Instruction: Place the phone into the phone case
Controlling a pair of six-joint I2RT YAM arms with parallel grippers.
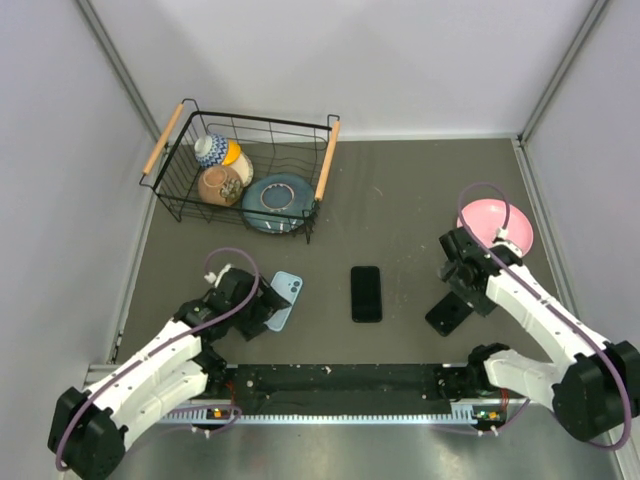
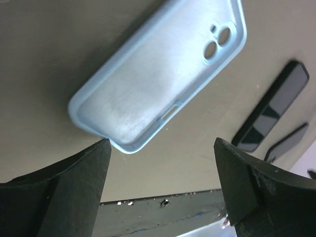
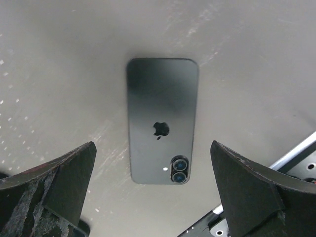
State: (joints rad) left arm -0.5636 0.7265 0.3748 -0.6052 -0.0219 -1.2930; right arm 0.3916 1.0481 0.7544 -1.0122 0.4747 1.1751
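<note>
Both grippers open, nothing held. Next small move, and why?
Probably lower the right gripper onto the black phone, which lies back-up below its open jaws, and close on its long edges. The blue case sits empty, opening up, just ahead of the open left gripper, ready to receive it.

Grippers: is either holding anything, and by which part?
Nothing is held. The left gripper stands open over the blue phone case, which lies flat on the table; the right gripper stands open over the dark phone, also lying free.

Pale blue phone case (image 2: 158, 84), black phone (image 3: 162, 121), pink bowl (image 1: 497, 225), dark grey-brown table (image 1: 400, 200)
</note>
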